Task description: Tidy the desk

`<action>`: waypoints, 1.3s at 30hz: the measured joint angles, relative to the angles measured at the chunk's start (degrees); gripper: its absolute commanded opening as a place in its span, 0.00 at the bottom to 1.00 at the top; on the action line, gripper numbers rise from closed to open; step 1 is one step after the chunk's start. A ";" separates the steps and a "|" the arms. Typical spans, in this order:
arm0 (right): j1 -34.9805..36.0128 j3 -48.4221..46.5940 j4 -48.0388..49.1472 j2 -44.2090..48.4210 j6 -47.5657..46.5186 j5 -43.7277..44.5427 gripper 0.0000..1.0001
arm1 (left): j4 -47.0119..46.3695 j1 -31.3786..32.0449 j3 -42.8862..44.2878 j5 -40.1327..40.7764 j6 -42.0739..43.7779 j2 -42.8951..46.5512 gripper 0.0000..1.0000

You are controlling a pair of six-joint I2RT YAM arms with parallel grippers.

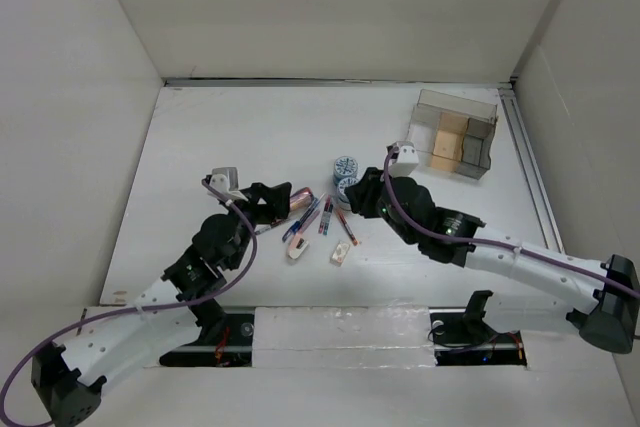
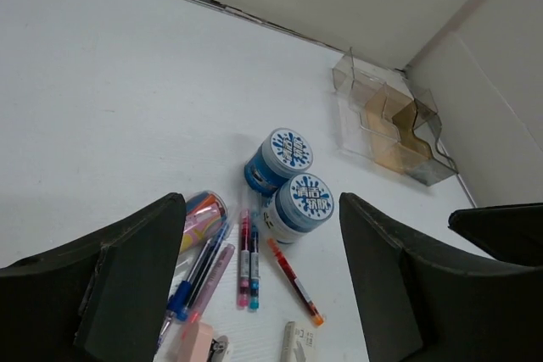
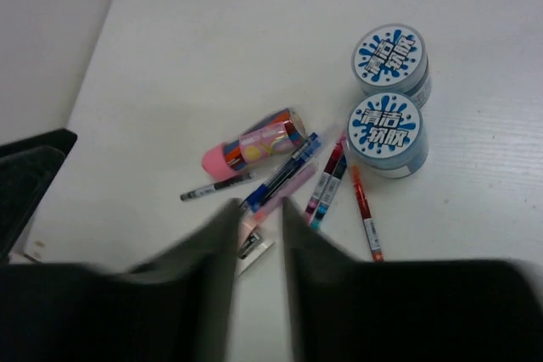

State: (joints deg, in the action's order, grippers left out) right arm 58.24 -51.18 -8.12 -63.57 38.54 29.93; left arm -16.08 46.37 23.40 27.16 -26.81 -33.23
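Note:
The desk [image 1: 250, 137] is a large white tabletop. At its middle lie two blue-lidded round tubs [image 1: 346, 177], several pens [image 1: 322, 213], a colourful pink-capped tube [image 3: 254, 143], a small pink stapler [image 1: 297, 247] and a white eraser [image 1: 342, 253]. My left gripper [image 2: 263, 286] is open and empty, hovering just left of the pens with the clutter framed between its fingers [image 2: 136, 277]. My right gripper [image 3: 259, 226] hovers just right of the tubs, its blurred jaws a narrow gap apart with nothing held. It sits beside the tubs in the top view [image 1: 362, 195].
A clear plastic compartmented tray [image 1: 455, 132] stands at the back right of the desk; it also shows in the left wrist view [image 2: 386, 120]. White wall panels [image 1: 330, 7] enclose the desk at the back and both sides. An orange pen [image 2: 293, 281] lies nearest the eraser [image 2: 299, 343].

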 measured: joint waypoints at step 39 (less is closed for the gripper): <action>-10.10 -10.27 -5.81 -31.04 -0.83 -0.42 0.97 | 1.70 0.00 0.81 1.40 -0.96 -2.19 0.51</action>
State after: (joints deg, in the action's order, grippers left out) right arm 48.14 -61.45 -13.93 -94.61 37.71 29.52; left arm -14.37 46.37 24.21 28.56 -27.77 -35.42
